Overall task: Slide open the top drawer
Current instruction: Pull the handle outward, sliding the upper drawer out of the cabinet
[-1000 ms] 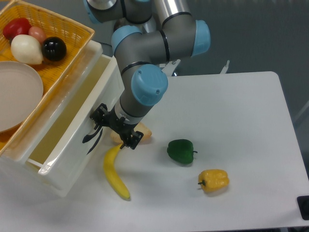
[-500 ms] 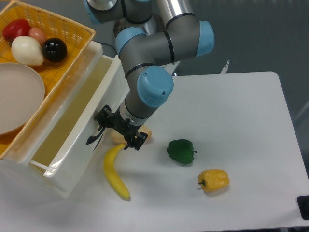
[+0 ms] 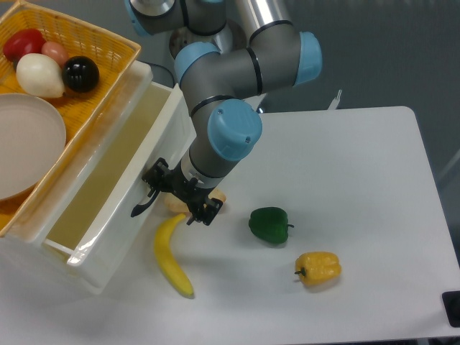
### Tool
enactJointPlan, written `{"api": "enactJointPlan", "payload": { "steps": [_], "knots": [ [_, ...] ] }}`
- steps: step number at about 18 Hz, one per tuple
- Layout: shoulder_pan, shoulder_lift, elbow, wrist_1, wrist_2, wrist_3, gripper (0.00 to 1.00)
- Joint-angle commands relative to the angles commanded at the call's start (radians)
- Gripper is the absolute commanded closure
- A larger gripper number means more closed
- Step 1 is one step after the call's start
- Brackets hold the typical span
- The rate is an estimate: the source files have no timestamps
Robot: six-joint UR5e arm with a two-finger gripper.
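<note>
The top drawer (image 3: 115, 237) is a glossy cream-white box, pulled well out of the cabinet toward the table's middle, so its pale yellowish inside shows. Its black curved handle (image 3: 141, 207) sits on the front face. My black gripper (image 3: 164, 190) is pressed against that front at the handle's upper end, and its fingers are wide open. The arm's grey and blue wrist (image 3: 231, 133) hangs above it and hides part of the drawer's front corner.
A yellow wicker basket (image 3: 108, 54) with round fruit and a beige plate (image 3: 25, 140) sits on the cabinet. A banana (image 3: 172, 255) lies just in front of the drawer, a pale item (image 3: 216, 196) behind my gripper. A green pepper (image 3: 269, 224) and a yellow pepper (image 3: 318, 268) lie to the right.
The drawer has slid a little further out to the right, and my gripper moved with it at the handle. The banana and peppers have stayed put.
</note>
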Motion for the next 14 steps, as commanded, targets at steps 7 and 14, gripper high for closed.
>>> {"api": "enactJointPlan", "payload": {
  "steps": [7,14],
  "knots": [
    [0.009,-0.006,0.008,0.002,0.000,0.000,0.00],
    [0.017,-0.009,0.009,0.002,0.002,0.005,0.00]
  ]
}}
